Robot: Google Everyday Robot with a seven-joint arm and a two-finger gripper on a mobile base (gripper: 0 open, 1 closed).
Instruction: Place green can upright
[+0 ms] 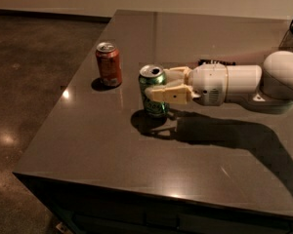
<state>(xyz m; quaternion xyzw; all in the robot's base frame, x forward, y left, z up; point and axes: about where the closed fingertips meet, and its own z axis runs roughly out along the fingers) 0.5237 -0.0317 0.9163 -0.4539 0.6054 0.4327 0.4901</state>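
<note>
My claw (157,83) sits at the centre of the frame, reaching in from the right, and it grips the green can (153,97) by its upper half; one pale finger (167,94) crosses the can's near side, the other finger (177,72) lies behind it by the rim; the can is pinched between them. The can stands upright, its silver top with the open mouth facing up; its base is at the table (102,150) or just over it, and I cannot tell whether it touches; a dark shadow (145,123) pools right beneath it, toward the lower left. My arm (234,84), white and thick, runs level from the claw to the right edge of the frame. The red can (109,65) stands upright to the upper left of the green one, near but apart from it, close to the table's left edge. A small dark thing (216,62) lies on the table just behind my arm; what it is I cannot tell. The floor (29,82) fills the left of the frame.
</note>
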